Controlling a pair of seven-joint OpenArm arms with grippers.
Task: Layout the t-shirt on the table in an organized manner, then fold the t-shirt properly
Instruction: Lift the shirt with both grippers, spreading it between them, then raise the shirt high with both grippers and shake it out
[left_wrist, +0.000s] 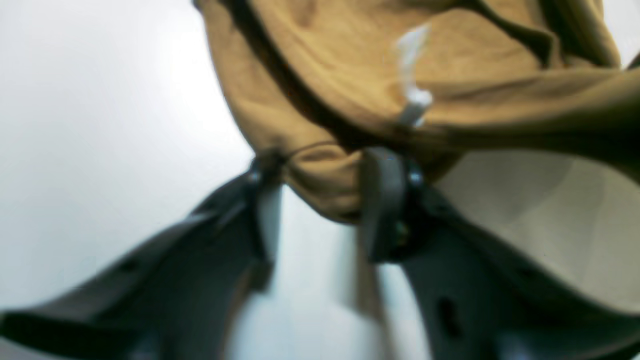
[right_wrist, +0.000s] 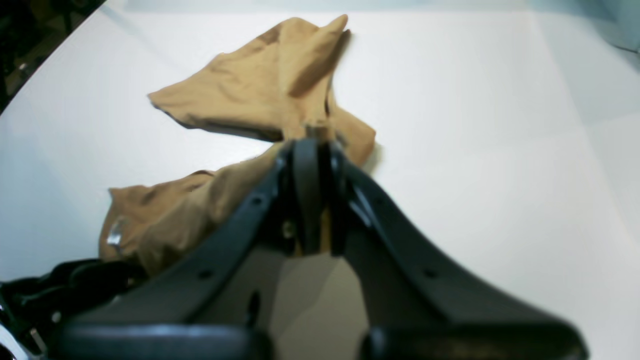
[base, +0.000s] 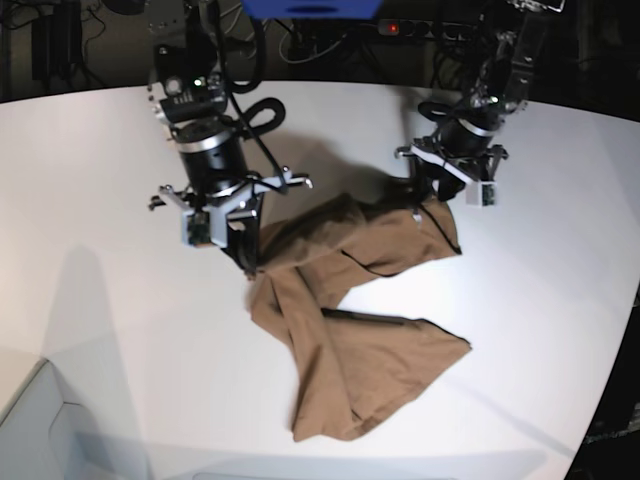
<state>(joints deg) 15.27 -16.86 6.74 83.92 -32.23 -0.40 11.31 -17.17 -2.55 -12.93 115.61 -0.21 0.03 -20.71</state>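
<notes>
Spreading is the step you are in: the plain brown short-sleeved soft fabric t-shirt (base: 345, 330) lies crumpled and twisted on the large white matte table (base: 90, 330), nowhere near flat, so no fold is due yet. Your right gripper (right_wrist: 312, 145) has its jaws pinched tight on a bunched edge of cloth, and the rest of the shirt trails away beyond its tips in a rumpled heap. Your left gripper (left_wrist: 320, 172) stands with jaws part-way apart and a lump of fabric between them; the wrist view is blurred, and whether that fabric is truly clamped I cannot tell. A white label (left_wrist: 412, 75) shows just past its fingertips. Judgement: the next move calls for a firm left grip first, then drawing both hands apart to tension the cloth flat.
</notes>
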